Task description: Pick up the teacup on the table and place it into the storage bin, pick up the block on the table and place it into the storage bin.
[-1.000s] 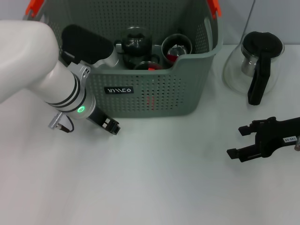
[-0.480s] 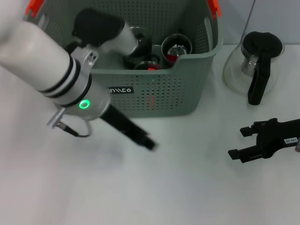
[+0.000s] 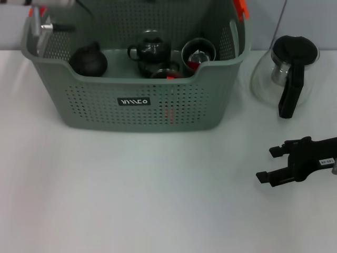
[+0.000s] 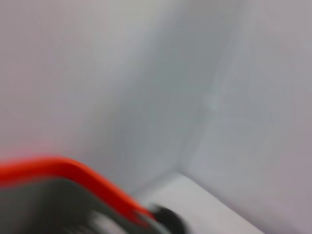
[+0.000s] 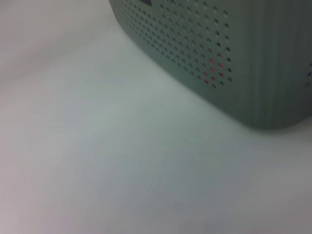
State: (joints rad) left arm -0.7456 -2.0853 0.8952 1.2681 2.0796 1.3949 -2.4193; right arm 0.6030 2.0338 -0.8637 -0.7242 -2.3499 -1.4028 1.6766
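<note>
Grey storage bin; white table before it.

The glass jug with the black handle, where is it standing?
In the head view the glass jug stands on the table's right side, just right of the grey basket.

Black right pincer, white label.
</note>
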